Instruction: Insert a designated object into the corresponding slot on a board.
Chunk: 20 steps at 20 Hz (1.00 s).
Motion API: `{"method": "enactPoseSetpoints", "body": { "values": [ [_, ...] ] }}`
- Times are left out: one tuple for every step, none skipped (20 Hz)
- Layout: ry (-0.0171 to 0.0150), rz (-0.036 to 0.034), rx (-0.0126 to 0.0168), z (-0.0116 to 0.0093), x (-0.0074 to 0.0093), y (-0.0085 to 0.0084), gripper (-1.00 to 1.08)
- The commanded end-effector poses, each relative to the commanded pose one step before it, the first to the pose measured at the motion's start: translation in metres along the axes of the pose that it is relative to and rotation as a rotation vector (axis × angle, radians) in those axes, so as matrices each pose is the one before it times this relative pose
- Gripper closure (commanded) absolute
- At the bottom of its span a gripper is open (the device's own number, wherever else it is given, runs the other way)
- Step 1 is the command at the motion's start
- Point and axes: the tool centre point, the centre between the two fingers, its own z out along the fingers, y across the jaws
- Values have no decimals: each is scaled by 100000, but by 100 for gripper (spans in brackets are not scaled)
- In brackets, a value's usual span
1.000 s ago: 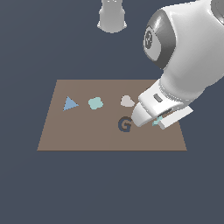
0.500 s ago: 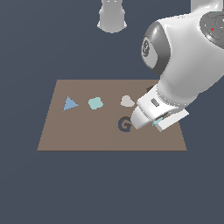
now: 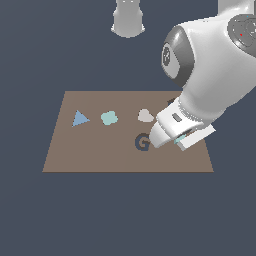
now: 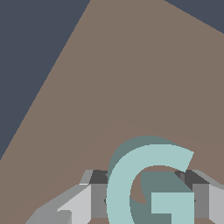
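Observation:
The pale teal G piece (image 4: pixel 144 183) sits between my fingers in the wrist view, and the gripper (image 4: pixel 146 197) is shut on it above the brown board (image 4: pixel 122 78). In the exterior view the gripper (image 3: pixel 176 140) hangs over the board (image 3: pixel 90 155) just to the exterior view's right of the dark navy G-shaped slot (image 3: pixel 143 142). Only a teal sliver of the piece (image 3: pixel 180 138) shows there under the hand. The slot is out of the wrist view.
On the board lie a blue triangle (image 3: pixel 79 119), a pale teal clover-like blob (image 3: pixel 109 118) and a pale beige rounded piece (image 3: pixel 145 116). A dark recess (image 3: pixel 171 101) is mostly hidden behind the arm. A grey robot base (image 3: pixel 128 19) stands behind the board.
The arm and gripper have come down around the piece, which has stayed in place. The shapes on the board have not moved.

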Motion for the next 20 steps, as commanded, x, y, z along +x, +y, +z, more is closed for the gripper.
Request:
{"method": "enactPoseSetpoints", "body": {
  "values": [
    [2, -44, 29, 9, 5, -24, 108],
    [0, 0, 0, -6, -1, 1, 108],
    [-4, -56, -41, -5, -7, 10, 108],
    [0, -229, -9, -2, -11, -5, 108],
    [1, -372, -1, -2, -21, -2, 108],
    [1, -512, -1, -2, -30, 3, 108],
    [1, -662, -1, -3, -38, 2, 108],
    [2, -808, -1, -4, -47, 3, 108],
    [2, -954, -1, -5, -56, 3, 108],
    [2, -1101, -1, -5, -64, 4, 108],
    [2, -1247, -1, -6, -73, 4, 108],
    [3, -1391, -2, -7, -81, 5, 108],
    [3, -1536, -2, -7, -90, 5, 108],
    [3, -1680, -2, -8, -98, 6, 108],
    [3, -1823, -2, -9, -106, 7, 108],
    [4, -1967, -2, -9, -115, 7, 108],
    [4, -2108, -3, -10, -123, 8, 108],
    [4, -2249, -3, -11, -131, 9, 108],
    [4, -2389, -3, -11, -140, 10, 108],
    [4, -2529, -3, -12, -148, 10, 108]
  ]
}}
